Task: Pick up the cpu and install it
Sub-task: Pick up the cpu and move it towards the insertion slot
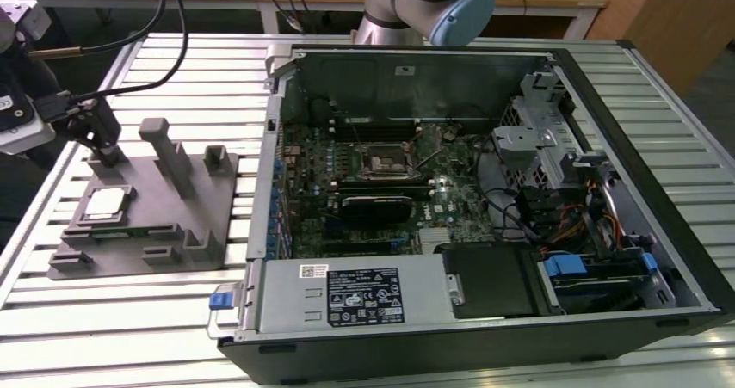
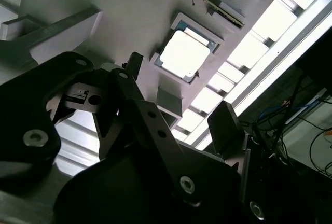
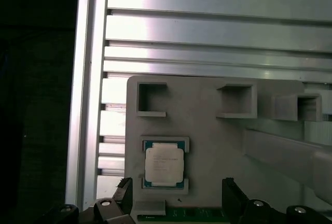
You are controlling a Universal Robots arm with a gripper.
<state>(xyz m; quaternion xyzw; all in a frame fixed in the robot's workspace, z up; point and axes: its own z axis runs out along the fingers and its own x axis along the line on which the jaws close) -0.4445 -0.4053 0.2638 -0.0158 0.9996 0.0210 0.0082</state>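
The cpu (image 1: 106,204) is a small square chip with a silvery top. It lies flat in a recess of the grey moulded tray (image 1: 172,233) at the exterior view's left. My gripper (image 1: 109,154) hangs just above the tray, a little beyond the chip. In the first wrist view the cpu (image 3: 164,165) rests in its pocket with my gripper (image 3: 178,195) open, one black fingertip (image 3: 124,192) on each side and nothing held. The second wrist view shows the cpu (image 2: 185,54) past the spread fingers (image 2: 224,125). The black socket (image 1: 379,160) sits on the motherboard inside the case.
The open computer case (image 1: 643,147) lies on its side on the slatted aluminium table (image 1: 138,319), to the exterior view's right of the tray. Upright posts (image 1: 170,151) rise from the tray close to my gripper. Cables, a drive cage and a power supply (image 1: 344,295) fill the case.
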